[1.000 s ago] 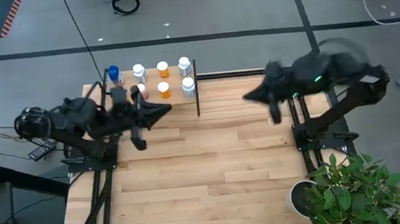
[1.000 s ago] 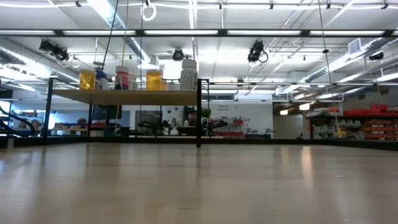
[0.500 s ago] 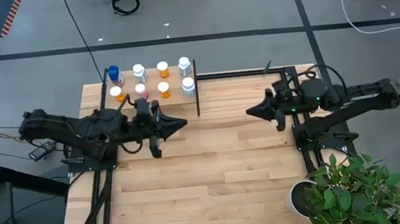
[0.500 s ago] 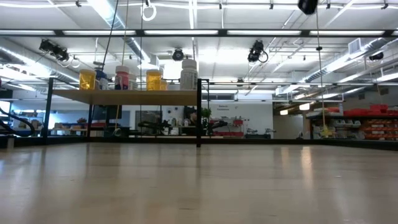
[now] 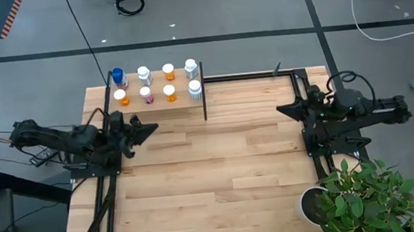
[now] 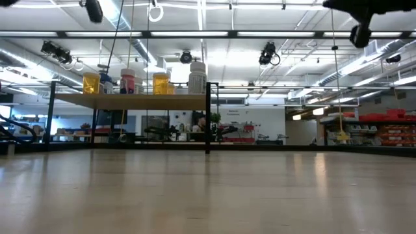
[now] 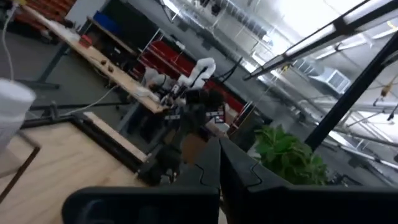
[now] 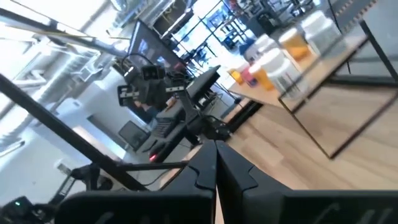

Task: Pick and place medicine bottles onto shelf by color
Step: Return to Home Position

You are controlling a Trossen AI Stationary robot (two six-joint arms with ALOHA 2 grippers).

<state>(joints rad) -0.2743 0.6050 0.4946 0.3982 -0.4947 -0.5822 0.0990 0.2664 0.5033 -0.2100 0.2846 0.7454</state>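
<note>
The shelf (image 5: 156, 84) stands at the table's far left corner. On it stand several medicine bottles upright on their bases in two rows: a blue-capped one (image 5: 118, 76) and white-capped ones with orange (image 5: 170, 92), pinkish (image 5: 146, 95) and white (image 5: 195, 88) bodies. They also show in the low view (image 6: 160, 83) and the right wrist view (image 8: 287, 55). My left gripper (image 5: 150, 128) is shut and empty, near the table's left edge, just nearer than the shelf. My right gripper (image 5: 281, 109) is shut and empty at the table's right edge.
A potted plant (image 5: 366, 196) in a white pot stands at the table's near right corner. The shelf's black post (image 5: 204, 97) and a black rail (image 5: 248, 75) along the far edge stand out. Bare planks (image 5: 219, 167) fill the table's middle and near side.
My left gripper first swung out toward the table's middle, then drew back toward the left edge. My right gripper has drawn back from the middle toward the right edge and its arm has folded in. The bottles have stayed put on the shelf.
</note>
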